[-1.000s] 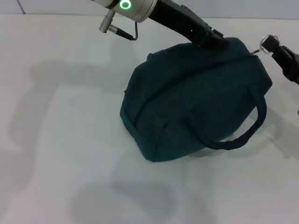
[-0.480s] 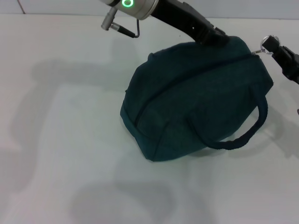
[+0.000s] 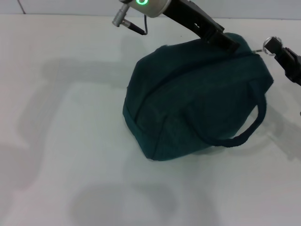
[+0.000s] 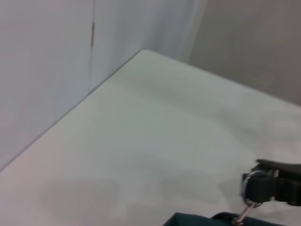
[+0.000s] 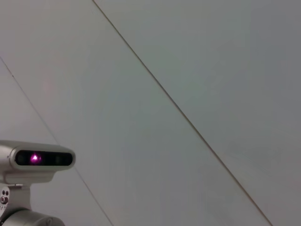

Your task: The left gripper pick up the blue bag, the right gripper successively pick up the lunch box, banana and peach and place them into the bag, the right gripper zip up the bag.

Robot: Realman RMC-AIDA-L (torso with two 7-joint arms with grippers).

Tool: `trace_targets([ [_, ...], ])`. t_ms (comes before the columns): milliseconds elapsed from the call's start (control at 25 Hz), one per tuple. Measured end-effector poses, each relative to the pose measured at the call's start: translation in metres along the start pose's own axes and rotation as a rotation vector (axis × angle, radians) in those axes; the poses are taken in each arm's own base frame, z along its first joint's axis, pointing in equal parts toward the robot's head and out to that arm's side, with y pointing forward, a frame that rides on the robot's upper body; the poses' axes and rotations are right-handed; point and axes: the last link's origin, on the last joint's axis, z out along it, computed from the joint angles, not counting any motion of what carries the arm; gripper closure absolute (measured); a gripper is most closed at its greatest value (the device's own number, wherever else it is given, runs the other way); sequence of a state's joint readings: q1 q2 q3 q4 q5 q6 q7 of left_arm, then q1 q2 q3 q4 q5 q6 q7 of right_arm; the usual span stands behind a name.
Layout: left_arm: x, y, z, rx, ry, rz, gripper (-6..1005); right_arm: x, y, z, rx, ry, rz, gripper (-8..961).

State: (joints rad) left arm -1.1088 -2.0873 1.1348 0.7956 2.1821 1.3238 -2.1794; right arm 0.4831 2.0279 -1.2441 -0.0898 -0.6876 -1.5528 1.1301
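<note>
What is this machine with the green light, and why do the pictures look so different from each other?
It is a robot with two arms, and each arm ends in a claw for grabbing. The big picture comes from a camera on the robot's head, looking down at a white table. On the table sits a dark blue bag, closed up, with a loop handle hanging at its side. The left gripper, on the arm with the green ring, rests at the top of the bag. The right gripper is at the metal ring of the zipper, at the bag's top corner. The other two pictures come from small cameras on the wrists. One shows the table, a bit of the bag and the ring with the other claw. The other looks away and shows the left arm's wrist camera.
</note>
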Motion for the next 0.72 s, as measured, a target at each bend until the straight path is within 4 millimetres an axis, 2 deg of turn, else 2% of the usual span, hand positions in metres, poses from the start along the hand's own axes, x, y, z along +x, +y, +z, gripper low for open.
trace_targets([
  [240,0.013,0.002,0.004,0.027,0.013,0.043,471,0.001,-0.001,-0.002,0.006,0.002,0.002,879],
  [400,0.012,0.002,0.01,0.022,-0.017,0.032,397,0.001,0.0,-0.002,0.006,0.003,0.002,879],
  [600,0.009,0.001,0.014,0.022,-0.04,0.002,404,0.001,0.0,-0.002,0.004,0.0,0.001,878],
  [720,0.009,0.001,0.015,0.025,-0.042,0.003,447,0.0,0.0,-0.002,0.003,-0.001,0.001,877],
])
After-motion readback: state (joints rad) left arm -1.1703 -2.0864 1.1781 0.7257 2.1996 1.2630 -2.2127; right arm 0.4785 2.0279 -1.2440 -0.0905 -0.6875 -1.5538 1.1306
